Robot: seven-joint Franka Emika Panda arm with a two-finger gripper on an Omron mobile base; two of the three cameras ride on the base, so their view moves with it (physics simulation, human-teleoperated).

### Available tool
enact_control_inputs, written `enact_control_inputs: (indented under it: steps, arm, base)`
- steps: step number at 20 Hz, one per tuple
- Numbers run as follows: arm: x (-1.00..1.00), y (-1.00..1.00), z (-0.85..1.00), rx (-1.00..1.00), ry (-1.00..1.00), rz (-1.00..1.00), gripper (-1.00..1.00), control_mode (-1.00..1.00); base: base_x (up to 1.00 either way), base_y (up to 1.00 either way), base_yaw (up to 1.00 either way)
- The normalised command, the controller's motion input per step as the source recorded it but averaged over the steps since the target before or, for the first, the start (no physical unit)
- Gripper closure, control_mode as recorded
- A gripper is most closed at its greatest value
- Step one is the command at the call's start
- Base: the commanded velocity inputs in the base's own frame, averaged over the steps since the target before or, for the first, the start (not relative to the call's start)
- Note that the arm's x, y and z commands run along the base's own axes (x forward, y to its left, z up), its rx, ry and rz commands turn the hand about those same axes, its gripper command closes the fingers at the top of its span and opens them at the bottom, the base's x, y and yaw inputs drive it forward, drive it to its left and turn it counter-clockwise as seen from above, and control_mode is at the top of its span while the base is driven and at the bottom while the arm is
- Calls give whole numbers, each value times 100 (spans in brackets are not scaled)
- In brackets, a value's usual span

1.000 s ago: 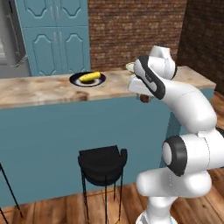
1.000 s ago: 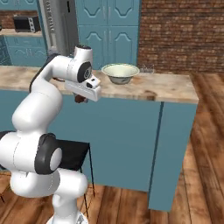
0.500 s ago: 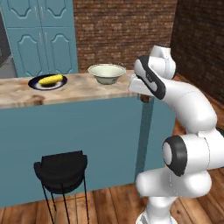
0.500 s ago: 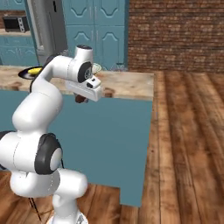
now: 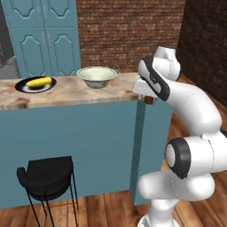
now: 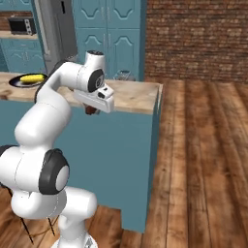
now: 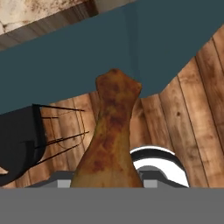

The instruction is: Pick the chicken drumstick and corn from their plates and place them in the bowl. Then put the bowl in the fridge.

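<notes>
My gripper point(image 5: 149, 99) is shut on the chicken drumstick point(image 7: 111, 135), a brown lumpy piece that sticks out below the hand point(image 6: 90, 110). It hangs beside the counter's right end, just off the edge. The pale bowl point(image 5: 96, 76) stands on the counter to the left of the hand. Further left, the yellow corn point(image 5: 38, 82) lies on a dark-rimmed plate point(image 5: 21, 86). In the right base view the corn point(image 6: 31, 78) and its plate point(image 6: 15, 82) sit at the far left. The grey fridge point(image 6: 55, 29) stands behind the counter.
The teal island counter point(image 5: 66, 95) ends in a corner near my hand. A black stool point(image 5: 46, 177) stands in front of it on the left. Teal cabinets point(image 5: 44, 35) and a brick wall point(image 5: 133, 31) lie behind. Wooden floor point(image 6: 203, 160) opens to the right.
The whole picture has shifted left, so the base has driven to the right along the counter. The bowl has come into the left base view. The gripper still holds the drumstick.
</notes>
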Motion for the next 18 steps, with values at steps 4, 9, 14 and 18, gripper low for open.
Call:
enact_control_inputs:
  steps: [4, 9, 14, 18]
  arm:
    - [0, 0, 0, 0, 0, 0, 100, 100]
    - [0, 0, 0, 0, 0, 0, 100, 100]
    - [0, 0, 0, 0, 0, 0, 100, 100]
    - [0, 0, 0, 0, 0, 0, 100, 100]
  base:
    - [37, -10, 32]
    - [37, -26, 40]
    - [13, -45, 6]
    - [3, -45, -2]
